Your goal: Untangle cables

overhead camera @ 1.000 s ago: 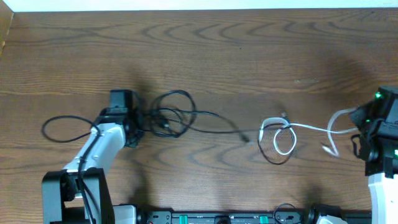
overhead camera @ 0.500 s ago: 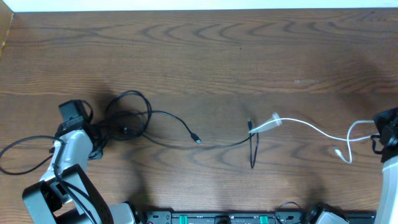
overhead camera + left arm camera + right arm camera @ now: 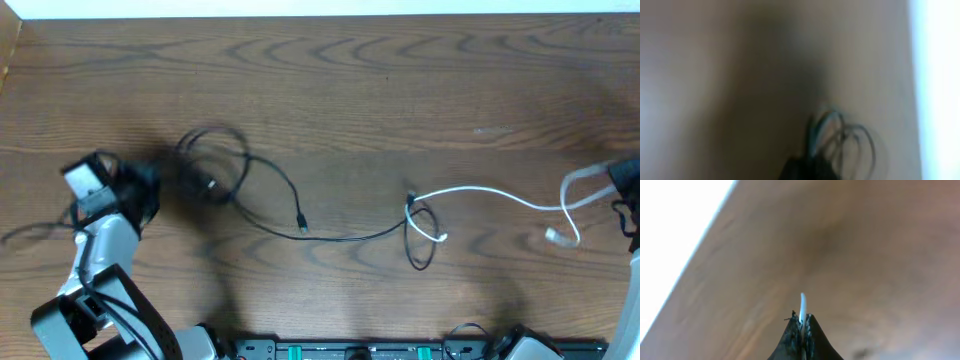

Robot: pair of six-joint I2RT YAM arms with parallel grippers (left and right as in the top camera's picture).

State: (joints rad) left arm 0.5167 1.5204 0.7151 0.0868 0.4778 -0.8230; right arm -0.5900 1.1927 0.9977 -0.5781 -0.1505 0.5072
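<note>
Left claw [image 3: 807, 169] clenched, seemingly on black cables [image 3: 213, 182] | right claw [image 3: 801, 329] clenched on white cable [image 3: 490, 192]

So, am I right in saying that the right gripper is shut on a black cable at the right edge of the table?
Not quite. The right gripper is shut on the white cable, not a black one. The right wrist view shows the white strand pinched between its closed fingers. The rest holds: it is at the right edge of the table.
</note>
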